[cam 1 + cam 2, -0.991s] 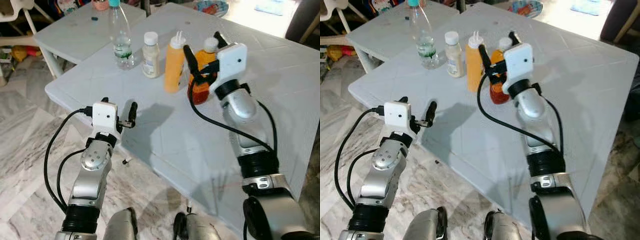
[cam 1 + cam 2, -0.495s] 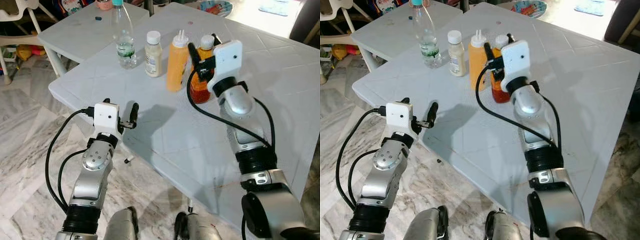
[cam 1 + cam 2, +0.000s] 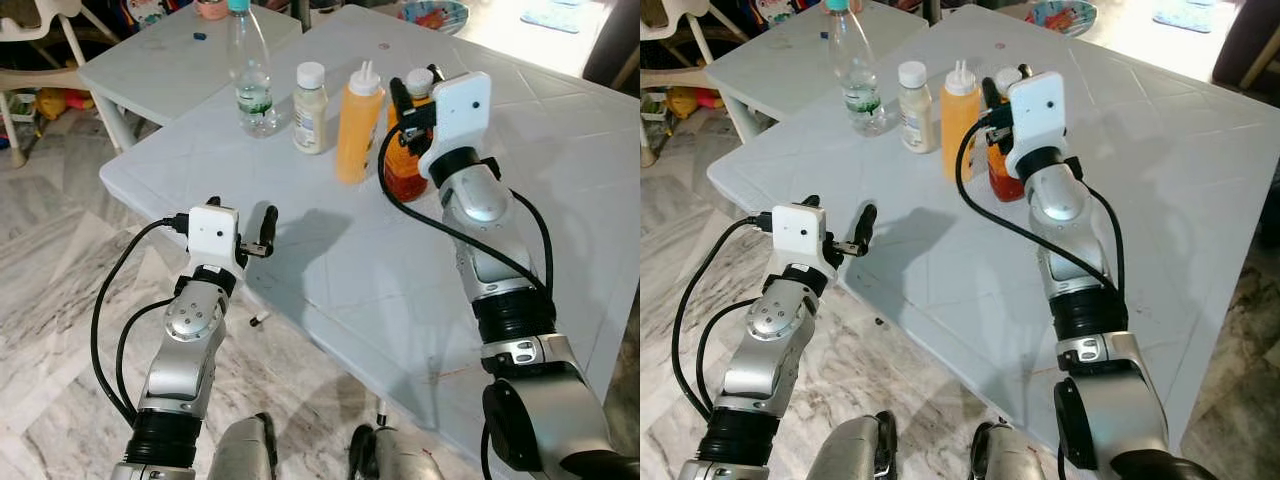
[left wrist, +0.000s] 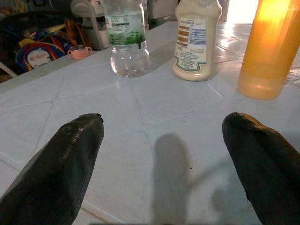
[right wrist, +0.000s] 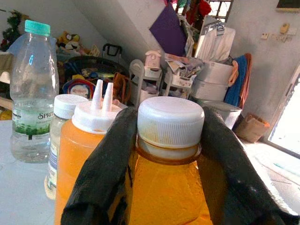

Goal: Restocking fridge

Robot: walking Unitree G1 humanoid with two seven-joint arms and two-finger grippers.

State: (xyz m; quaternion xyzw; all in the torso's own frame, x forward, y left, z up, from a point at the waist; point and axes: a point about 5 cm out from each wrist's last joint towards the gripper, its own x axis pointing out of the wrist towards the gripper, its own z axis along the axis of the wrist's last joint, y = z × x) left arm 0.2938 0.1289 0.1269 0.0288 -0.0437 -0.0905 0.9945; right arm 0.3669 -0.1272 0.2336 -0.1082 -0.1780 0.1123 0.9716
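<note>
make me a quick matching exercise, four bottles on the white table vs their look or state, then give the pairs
Column 1
1. water bottle
2. creamy bottle
3. squeeze bottle
4. orange-liquid bottle

Column 2
A. two thin white nozzles on top
B. neck between the right gripper fingers
C. teal cap, clear, green label
D. white cap, pale contents, printed label

Pairs: 1-C, 2-D, 3-A, 4-B

The left gripper is open, low over the table edge.

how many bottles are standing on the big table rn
4, in a row at the far side: the clear water bottle at the robot's left, then the cream sauce bottle, the orange squeeze bottle, and the white-capped orange bottle between the right gripper's fingers.
</note>
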